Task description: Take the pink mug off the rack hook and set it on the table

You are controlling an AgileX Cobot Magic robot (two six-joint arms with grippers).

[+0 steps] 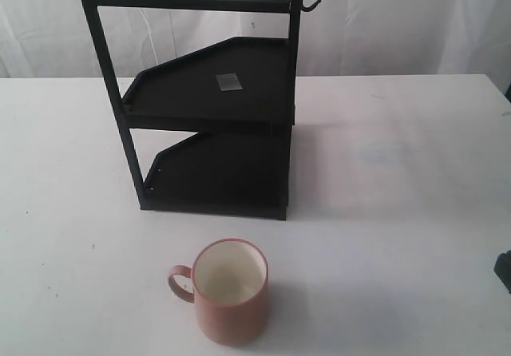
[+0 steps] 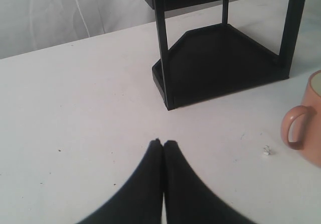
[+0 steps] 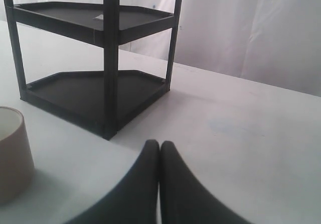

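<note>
The pink mug [image 1: 230, 292] stands upright on the white table [image 1: 399, 212], in front of the black rack, handle to the left. The mug also shows in the left wrist view [image 2: 307, 126] and the right wrist view [image 3: 12, 153]. The rack hook [image 1: 311, 5] juts bare from the rack's right post. My left gripper [image 2: 163, 142] is shut, empty, above bare table well apart from the mug. My right gripper [image 3: 159, 143] is shut and empty too, off to the mug's side. In the exterior view only a dark bit of the right arm [image 1: 503, 270] shows at the edge.
The tall black two-shelf rack [image 1: 215, 124] stands mid-table, with a small grey tag [image 1: 229, 82] on its upper shelf. A white curtain hangs behind. A small white crumb [image 2: 267, 151] lies near the mug.
</note>
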